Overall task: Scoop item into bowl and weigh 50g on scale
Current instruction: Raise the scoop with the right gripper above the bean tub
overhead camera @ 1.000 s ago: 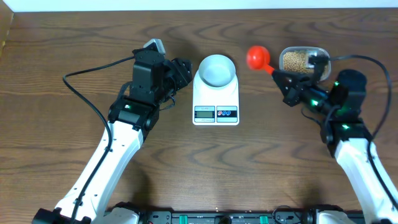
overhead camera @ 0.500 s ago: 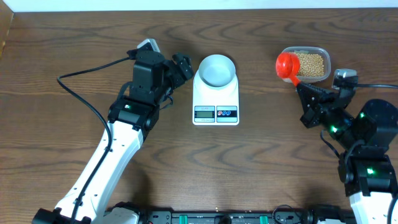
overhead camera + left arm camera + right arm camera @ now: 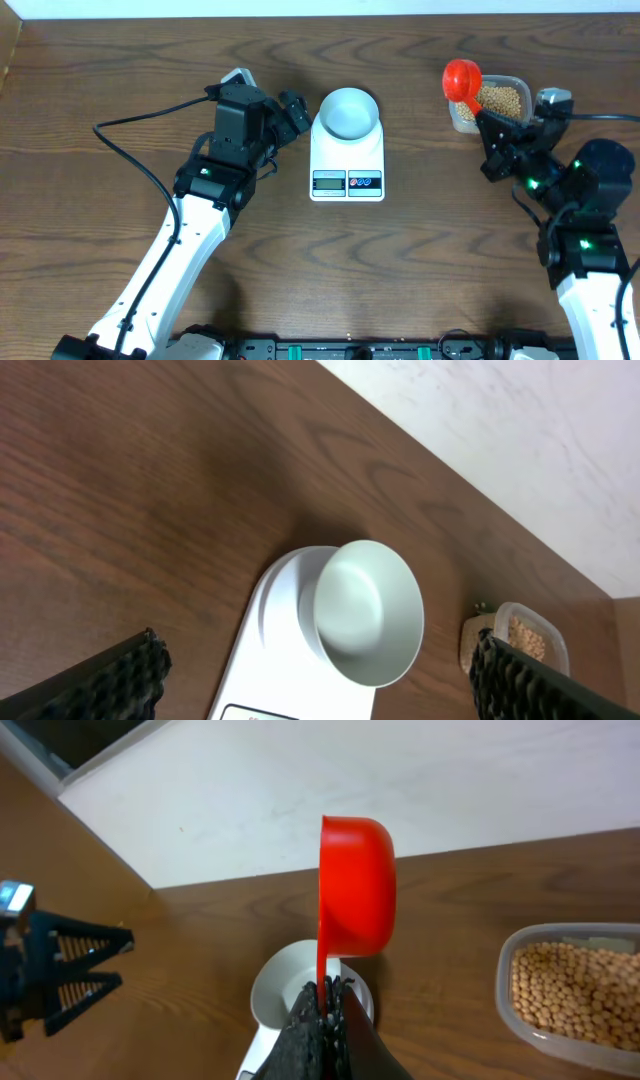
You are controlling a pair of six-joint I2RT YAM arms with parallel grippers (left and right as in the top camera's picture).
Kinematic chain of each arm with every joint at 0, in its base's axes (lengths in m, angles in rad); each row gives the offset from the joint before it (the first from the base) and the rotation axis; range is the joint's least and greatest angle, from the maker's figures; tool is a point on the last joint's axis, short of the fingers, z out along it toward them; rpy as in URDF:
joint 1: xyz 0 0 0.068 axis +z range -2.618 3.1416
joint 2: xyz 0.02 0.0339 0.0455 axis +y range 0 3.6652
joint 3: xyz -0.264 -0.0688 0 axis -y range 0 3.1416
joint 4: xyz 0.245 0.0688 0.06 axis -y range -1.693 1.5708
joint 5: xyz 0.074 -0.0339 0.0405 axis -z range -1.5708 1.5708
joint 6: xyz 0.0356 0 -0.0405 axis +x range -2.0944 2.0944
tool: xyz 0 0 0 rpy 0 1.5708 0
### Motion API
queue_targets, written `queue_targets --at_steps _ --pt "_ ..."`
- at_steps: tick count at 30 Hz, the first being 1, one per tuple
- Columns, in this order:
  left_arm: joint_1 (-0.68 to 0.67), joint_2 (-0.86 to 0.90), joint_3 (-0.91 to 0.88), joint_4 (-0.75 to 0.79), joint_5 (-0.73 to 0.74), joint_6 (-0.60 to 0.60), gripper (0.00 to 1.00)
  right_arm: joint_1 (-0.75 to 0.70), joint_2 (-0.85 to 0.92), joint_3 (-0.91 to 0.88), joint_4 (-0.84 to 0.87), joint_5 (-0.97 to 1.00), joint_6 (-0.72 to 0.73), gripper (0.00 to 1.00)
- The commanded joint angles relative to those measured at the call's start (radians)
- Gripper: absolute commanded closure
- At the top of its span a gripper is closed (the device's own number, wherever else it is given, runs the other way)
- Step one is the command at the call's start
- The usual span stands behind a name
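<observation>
The pale blue-grey bowl (image 3: pixel 347 112) sits empty on the white scale (image 3: pixel 347 165) at table centre; it also shows in the left wrist view (image 3: pixel 372 612) on the scale (image 3: pixel 270 660). The beige beans (image 3: pixel 501 99) fill a clear tub (image 3: pixel 462 118) at the back right, also in the right wrist view (image 3: pixel 575 990). My right gripper (image 3: pixel 484 122) is shut on the handle of a red scoop (image 3: pixel 462 78), held in the air at the tub's left edge; in the right wrist view the scoop (image 3: pixel 355 885) stands on edge. My left gripper (image 3: pixel 288 112) is open and empty, left of the bowl.
A pale wall (image 3: pixel 330 770) bounds the table's far edge behind the tub and scale. The tub (image 3: pixel 528 642) shows beyond the bowl in the left wrist view. Black cables trail from both arms across the table.
My right arm moved slightly right and up, carrying the red scoop to the tub's left edge. The left arm barely moved.
</observation>
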Motion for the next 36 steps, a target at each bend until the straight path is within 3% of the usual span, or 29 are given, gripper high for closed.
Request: queue_targets --at_steps 1,8,15,20,22,24,29,36 --pt "0.001 -0.006 0.022 -0.002 -0.074 0.014 0.02 -0.003 0.058 0.008 0.038 -0.023 0.049 0.99" --pt "0.001 -0.006 0.022 -0.003 -0.089 0.014 0.02 -0.002 0.181 0.008 0.247 -0.117 0.127 0.99" --pt "0.001 -0.006 0.022 -0.042 -0.088 0.014 0.02 -0.002 0.194 0.01 0.301 -0.117 0.134 0.99" --pt "0.0 -0.006 0.022 -0.086 -0.08 0.134 0.47 -0.002 0.194 0.014 0.327 -0.101 0.133 0.99" --pt "0.0 -0.006 0.022 -0.085 -0.079 0.148 0.76 -0.002 0.194 0.014 0.338 -0.082 0.133 0.99" --pt "0.0 -0.006 0.022 -0.085 -0.076 0.148 0.93 -0.002 0.194 0.014 0.341 -0.071 0.133 0.99" --pt "-0.002 -0.006 0.022 -0.09 0.062 0.279 0.93 -0.002 0.195 0.014 0.342 -0.009 0.125 0.99" --pt "-0.085 -0.006 0.035 -0.121 0.084 0.401 0.93 -0.002 0.195 0.014 0.341 0.012 0.107 0.99"
